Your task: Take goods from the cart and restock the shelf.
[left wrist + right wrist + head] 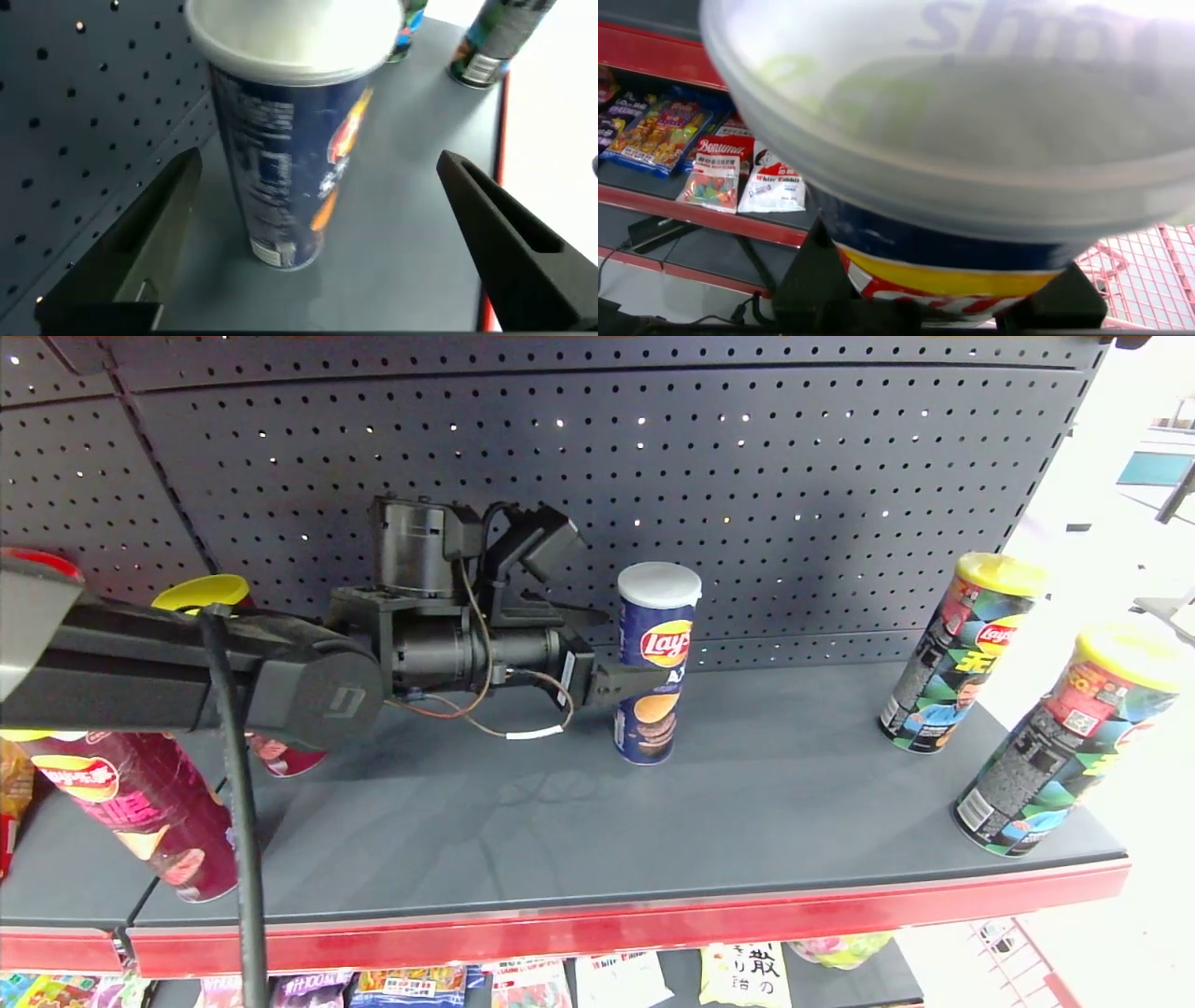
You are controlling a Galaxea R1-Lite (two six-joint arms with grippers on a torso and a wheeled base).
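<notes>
Head view: the blue can [656, 663] is seen upright on the shelf [747, 803], the left gripper [642, 683] at its middle. Left wrist view: the fingers [154, 229] are spread wide beside the can, touching neither side, so a straight, level advance is advised lest it be tipped. Right wrist view: a second can [952, 140] is gripped between the right gripper's [941, 285] fingers and is best kept upright meanwhile.

Glossy blue can [667, 644] with smooth plastic lid [659, 583]; matt metal shelf [747, 803].
</notes>
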